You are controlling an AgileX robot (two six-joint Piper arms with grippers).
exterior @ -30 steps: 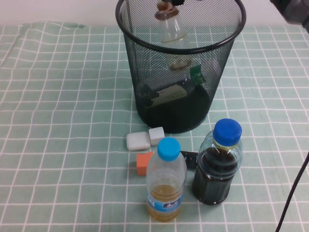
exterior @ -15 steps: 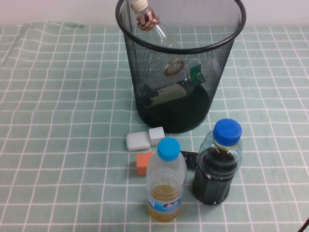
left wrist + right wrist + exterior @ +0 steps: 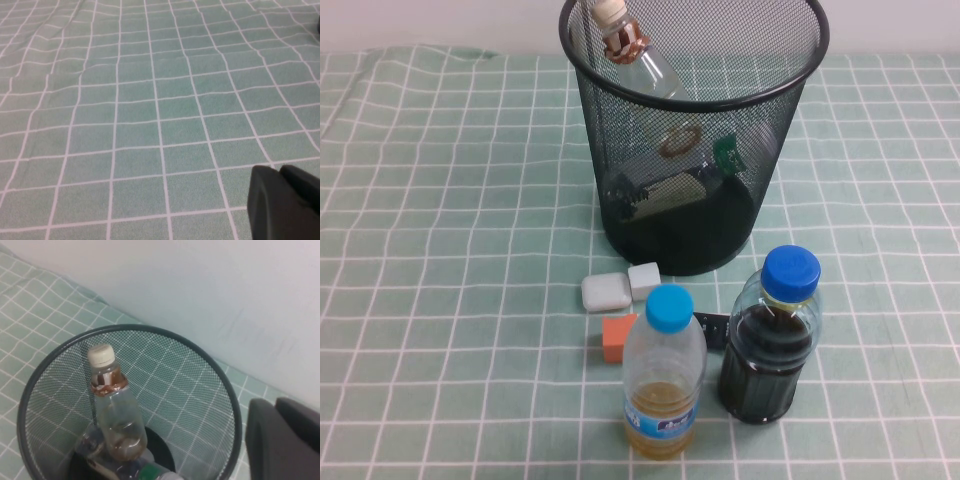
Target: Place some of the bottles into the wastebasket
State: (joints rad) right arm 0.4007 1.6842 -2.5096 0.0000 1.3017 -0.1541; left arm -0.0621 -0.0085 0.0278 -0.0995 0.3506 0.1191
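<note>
Hovering low over bare checked cloth (image 3: pixel 150 125), left gripper (image 3: pixel 285 202) has fingers pressed together, nothing held. Wastebasket (image 3: pixel 790 85) stands at far centre of the table; beige-capped bottle (image 3: pixel 632 52) leans inside against its wall, green-label bottle (image 3: pixel 680 185) lies at the bottom. Two blue-capped bottles (image 3: pixel 665 375) (image 3: pixel 772 340) stand upright near its base. Right gripper (image 3: pixel 285 440) sits above the rim, fingers together, empty.

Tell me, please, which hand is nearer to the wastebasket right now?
The right hand. It is shut and empty, above and just outside the wastebasket rim, looking down on the beige-capped bottle inside. The left hand, also shut, hangs low over bare tablecloth, no basket nearby.
</note>
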